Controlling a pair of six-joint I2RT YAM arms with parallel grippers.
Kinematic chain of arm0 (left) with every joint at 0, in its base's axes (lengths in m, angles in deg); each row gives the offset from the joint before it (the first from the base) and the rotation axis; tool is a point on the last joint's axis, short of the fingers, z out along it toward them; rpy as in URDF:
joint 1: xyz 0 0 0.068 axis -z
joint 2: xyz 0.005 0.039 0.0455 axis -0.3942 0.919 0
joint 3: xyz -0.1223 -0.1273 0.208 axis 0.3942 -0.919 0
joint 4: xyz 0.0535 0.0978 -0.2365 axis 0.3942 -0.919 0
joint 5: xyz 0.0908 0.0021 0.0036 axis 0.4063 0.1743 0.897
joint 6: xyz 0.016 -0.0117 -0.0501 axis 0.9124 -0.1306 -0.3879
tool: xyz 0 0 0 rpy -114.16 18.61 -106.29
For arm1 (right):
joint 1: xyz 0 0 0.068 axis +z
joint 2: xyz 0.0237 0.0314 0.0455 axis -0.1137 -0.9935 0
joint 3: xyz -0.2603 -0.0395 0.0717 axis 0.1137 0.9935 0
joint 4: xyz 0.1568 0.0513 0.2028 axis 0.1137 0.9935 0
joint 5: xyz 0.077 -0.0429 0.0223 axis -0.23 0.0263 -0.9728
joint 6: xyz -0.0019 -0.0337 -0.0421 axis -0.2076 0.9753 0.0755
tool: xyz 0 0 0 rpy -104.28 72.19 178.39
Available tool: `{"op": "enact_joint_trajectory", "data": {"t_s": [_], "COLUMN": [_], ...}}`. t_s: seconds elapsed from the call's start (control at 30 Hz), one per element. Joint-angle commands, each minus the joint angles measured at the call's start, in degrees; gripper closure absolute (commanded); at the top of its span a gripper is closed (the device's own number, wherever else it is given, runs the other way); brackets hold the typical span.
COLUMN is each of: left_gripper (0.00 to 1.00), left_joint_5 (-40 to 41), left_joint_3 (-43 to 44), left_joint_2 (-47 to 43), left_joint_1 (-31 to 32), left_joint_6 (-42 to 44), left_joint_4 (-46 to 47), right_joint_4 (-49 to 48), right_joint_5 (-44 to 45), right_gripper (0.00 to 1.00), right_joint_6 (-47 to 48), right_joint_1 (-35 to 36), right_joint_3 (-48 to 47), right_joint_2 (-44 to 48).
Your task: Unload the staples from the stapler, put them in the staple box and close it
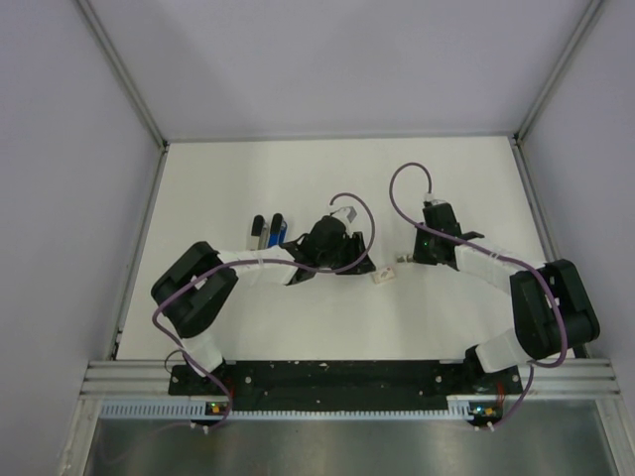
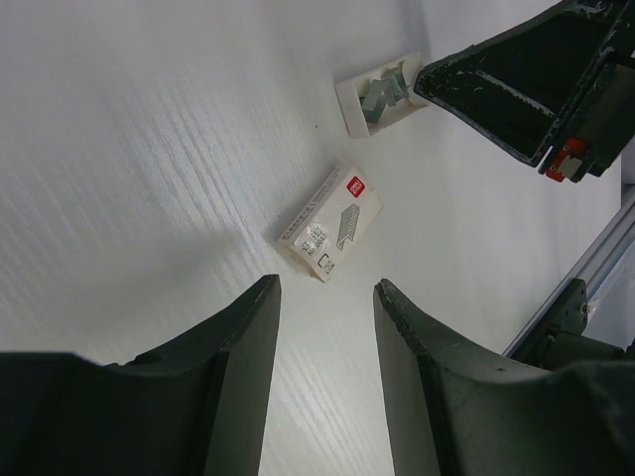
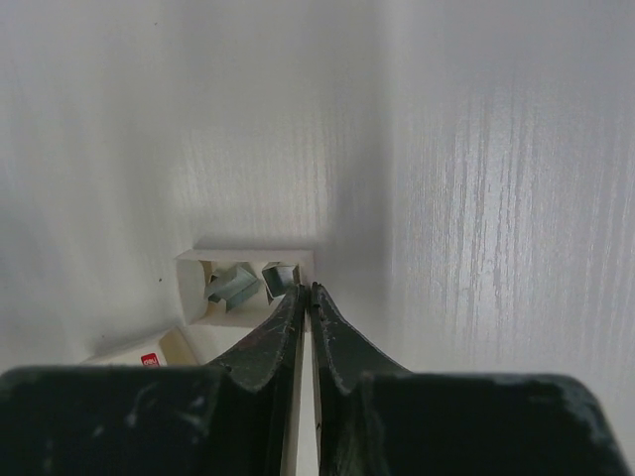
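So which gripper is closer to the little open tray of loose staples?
Right. The right gripper has its tips at the open tray's edge. The left gripper hangs farther off, with the closed staple box lying between it and the tray.

The bench (image 1: pixel 298 178) was plain white. The stapler (image 1: pixel 268 231) was black and blue. The staple box (image 2: pixel 330 223) was white with a red label toward its 1 o'clock end and grey print. The loose staples (image 2: pixel 382 91) were silver-grey.

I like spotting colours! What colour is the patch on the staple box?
Red, on the white staple box; clearest in the left wrist view.
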Motion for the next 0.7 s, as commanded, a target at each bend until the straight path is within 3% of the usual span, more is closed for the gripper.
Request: {"op": "enact_joint_trajectory", "data": {"t_s": [0.0, 0.43, 0.67], "left_gripper": [0.52, 0.52, 0.52], "left_joint_5": [-1.16, -1.6, -2.04], "left_joint_3": [2.03, 2.12, 2.82], "left_joint_2": [0.98, 1.33, 1.86], "left_joint_1": [0.24, 0.24, 0.24], "left_joint_6": [-0.64, -0.73, -0.46], "left_joint_4": [2.9, 3.07, 2.64], "right_joint_4": [-1.73, -1.2, 1.43], "right_joint_5": [-0.67, -1.03, 1.78], "right_gripper": [0.94, 0.94, 1.0], "right_joint_6": [0.7, 0.97, 2.11], "right_joint_1": [-0.69, -0.6, 0.01], "right_joint_3": [-0.96, -1.75, -2.97], "right_joint_2": [-0.61, -1.93, -0.61]}}
